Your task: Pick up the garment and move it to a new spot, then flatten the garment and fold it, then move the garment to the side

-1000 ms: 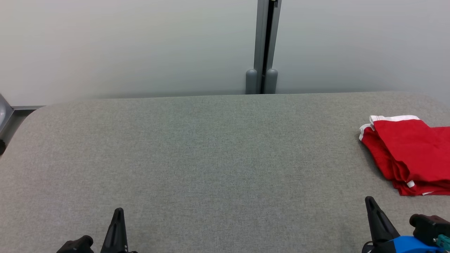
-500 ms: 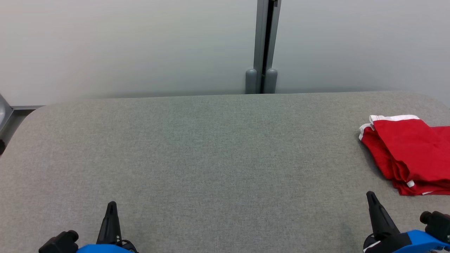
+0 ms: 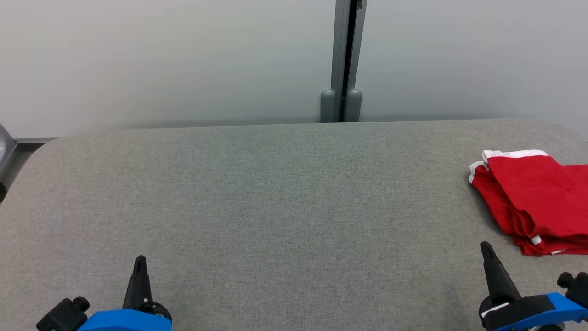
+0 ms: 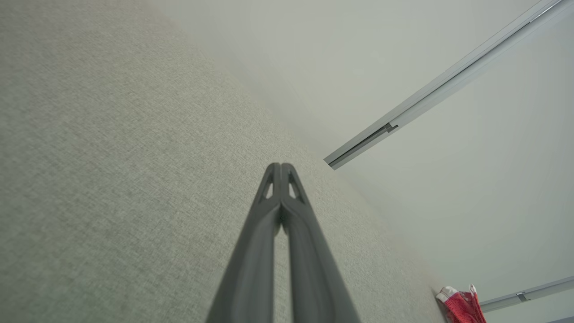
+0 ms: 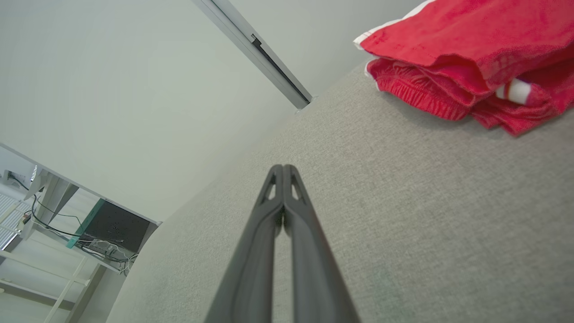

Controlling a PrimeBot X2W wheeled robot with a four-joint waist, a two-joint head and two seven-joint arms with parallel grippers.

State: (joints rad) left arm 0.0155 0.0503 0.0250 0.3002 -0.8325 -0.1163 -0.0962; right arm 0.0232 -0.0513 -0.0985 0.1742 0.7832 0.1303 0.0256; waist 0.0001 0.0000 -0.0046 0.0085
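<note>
Left hand (image 3: 139,266): fingers pressed together, tips meeting, nothing between them. It sits over the near edge of the table (image 3: 275,193), toward the left corner. It does not touch the grey covering.

Right hand (image 3: 487,250): also closed on nothing, over the near edge toward the right corner. It is near the garment (image 3: 537,197) but apart from it.

Garment: red with white trim, folded in layers, lying flat at the table's right edge, partly cut off by the head view's border.

A grey post (image 3: 342,59) stands behind the far edge.
</note>
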